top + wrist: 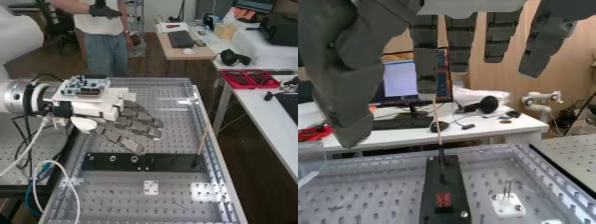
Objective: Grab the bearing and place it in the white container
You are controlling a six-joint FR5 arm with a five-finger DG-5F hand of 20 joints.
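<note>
The hand hangs above the bench tray with its fingers loosely extended, higher than a long black strip. Small round metal rings sit on the strip's left half; which one is the bearing I cannot tell. A small white square block lies on the near side of the strip. In the wrist view, the hand has relaxed fingers and a thumb with nothing between them. Beyond them are the black strip and the white block, which carries thin upright pins.
A thin wooden stick stands up from the strip's right end. Raised clear walls edge the perforated tray. Cables loop beside its left edge. A side desk with red trays runs along the right.
</note>
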